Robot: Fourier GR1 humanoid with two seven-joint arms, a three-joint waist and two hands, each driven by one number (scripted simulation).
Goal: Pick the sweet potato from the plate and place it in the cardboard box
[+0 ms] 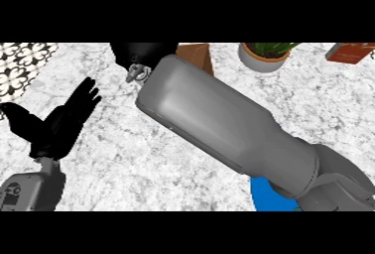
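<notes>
My right forearm [227, 134] crosses the view from the lower right up to the top centre. Its black hand [143, 53] sits at the top edge, just left of the brown cardboard box [196, 55], which the arm partly hides. A sliver of the blue plate [265, 198] shows at the bottom, under the right forearm. The sweet potato is nowhere in sight. My left hand [62, 124] rests open at the left, fingers pointing up, holding nothing.
A white pot with a green plant [262, 57] stands at the back, right of the box. A reddish-brown carton [351, 52] is at the far right corner. A patterned panel [26, 67] borders the marble counter [147, 163] at the top left.
</notes>
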